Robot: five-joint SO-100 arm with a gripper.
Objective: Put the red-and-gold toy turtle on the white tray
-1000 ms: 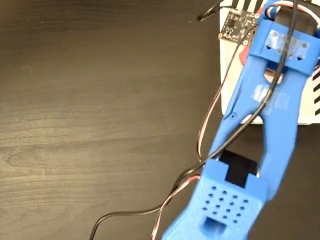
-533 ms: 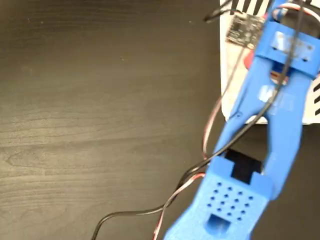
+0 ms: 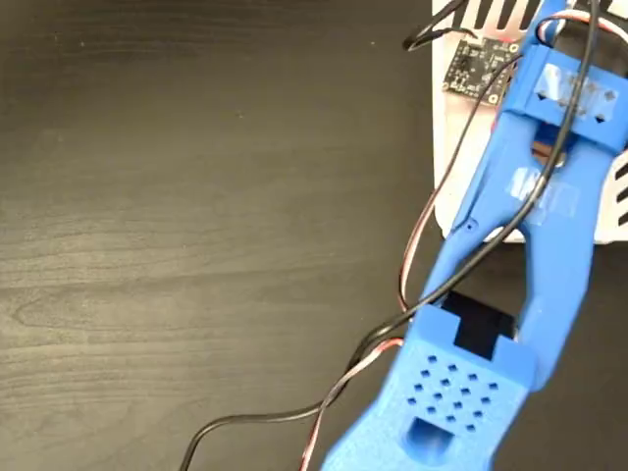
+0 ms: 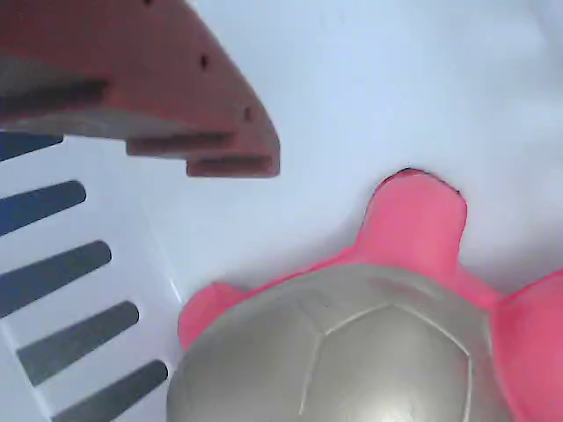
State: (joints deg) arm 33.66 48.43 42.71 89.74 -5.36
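Dark wood-grain desk (image 3: 196, 245) fills the fixed view; the arm has been pushed slightly further toward the upper right, over the white tray (image 4: 369, 79). The red-and-gold toy turtle (image 4: 369, 343) lies on the tray — apparently delivered. The end effector's (image 4: 176, 97) spread cannot be told.

A dark, almost black wood-grain table (image 3: 196, 235) fills the fixed view from 7 o'clock round to 12 o'clock, its grain running side to side. Soft light leaves a paler, brownish sheen across the middle and toward 8 o'clock, while the strip toward 11 o'clock is darkest. No wall, floor or window shows.
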